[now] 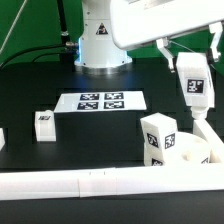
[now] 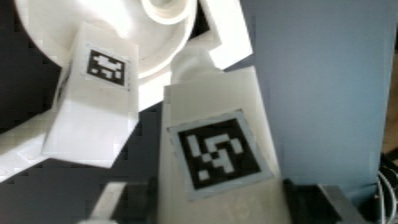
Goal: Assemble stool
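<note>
Nearest us lies a long white rail [image 1: 60, 185]. Beyond it, we see the claw [image 2: 224, 203] clamped on a tagged leg [image 1: 193, 88] over the seat disc [image 1: 200, 152].

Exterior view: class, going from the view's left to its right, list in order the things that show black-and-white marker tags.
loose leg → marker board → upright leg → held leg

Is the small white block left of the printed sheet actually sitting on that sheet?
No, the leg stands on the black table, apart from the marker board, toward the exterior view's left.
</note>
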Action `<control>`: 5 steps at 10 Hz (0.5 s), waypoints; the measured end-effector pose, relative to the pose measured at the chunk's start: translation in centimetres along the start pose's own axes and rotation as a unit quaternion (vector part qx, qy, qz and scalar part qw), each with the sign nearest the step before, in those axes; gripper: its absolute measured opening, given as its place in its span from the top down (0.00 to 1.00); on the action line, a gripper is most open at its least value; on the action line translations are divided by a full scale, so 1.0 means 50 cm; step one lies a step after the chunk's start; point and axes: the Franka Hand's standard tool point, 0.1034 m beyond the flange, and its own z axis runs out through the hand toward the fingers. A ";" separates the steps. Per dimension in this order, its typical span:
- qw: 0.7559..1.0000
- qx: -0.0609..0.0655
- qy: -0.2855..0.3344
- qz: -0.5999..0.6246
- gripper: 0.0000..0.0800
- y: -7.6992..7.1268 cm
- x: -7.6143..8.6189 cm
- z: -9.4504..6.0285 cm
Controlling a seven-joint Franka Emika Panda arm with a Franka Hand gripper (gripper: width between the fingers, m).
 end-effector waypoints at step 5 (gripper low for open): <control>1.000 -0.003 0.023 -0.007 0.59 -0.001 -0.050 0.020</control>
